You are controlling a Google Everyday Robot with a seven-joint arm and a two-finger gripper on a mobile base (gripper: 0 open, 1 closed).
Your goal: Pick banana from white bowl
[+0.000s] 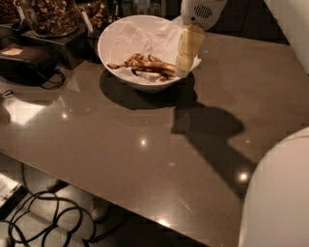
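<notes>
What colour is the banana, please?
Yellow-brown banana with dark blotches, camera view; the gripper hangs over the right rim of the white bowl.

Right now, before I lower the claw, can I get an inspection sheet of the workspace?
Surface: glossy brown table, arm's shadow across it.
Job's things: banana lying in the paper-lined white bowl.
Clutter: jars of snacks and a black device, back left.
Grippers: claw at the bowl's right rim, beside the banana's end.
Cables: lead by the black device; loops on the floor, lower left.
Surroundings: robot's white body, lower right.
</notes>
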